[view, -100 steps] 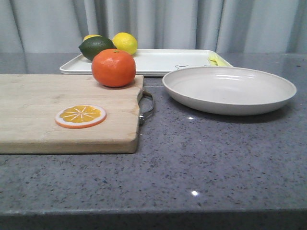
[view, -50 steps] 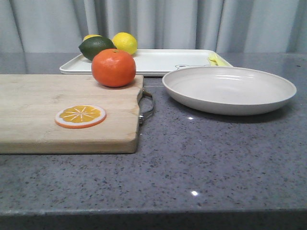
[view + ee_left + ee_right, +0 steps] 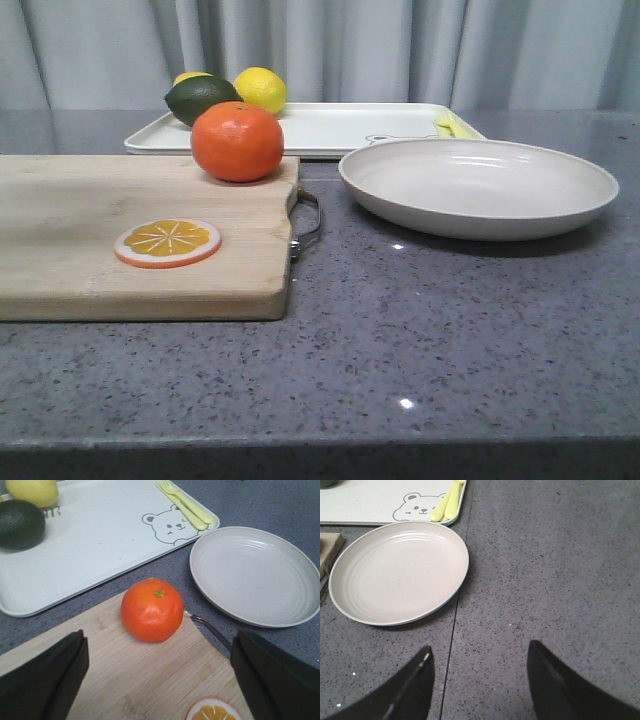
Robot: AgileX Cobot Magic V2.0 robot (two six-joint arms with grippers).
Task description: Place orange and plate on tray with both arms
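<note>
The orange (image 3: 237,141) sits on the far right corner of a wooden cutting board (image 3: 90,260); it also shows in the left wrist view (image 3: 152,609). The off-white plate (image 3: 478,186) lies on the counter right of the board, and shows in both wrist views (image 3: 255,575) (image 3: 399,572). The white tray (image 3: 340,128) with a bear drawing (image 3: 167,526) lies behind them. My left gripper (image 3: 160,672) is open and empty above the board, short of the orange. My right gripper (image 3: 480,677) is open and empty above bare counter, short of the plate. Neither gripper shows in the front view.
A flat orange slice (image 3: 168,242) lies on the board. A yellow lemon (image 3: 260,89) and a dark green fruit (image 3: 200,98) sit at the tray's left end, yellow cutlery (image 3: 186,503) at its right end. The board has a metal handle (image 3: 306,222). Grey curtain behind.
</note>
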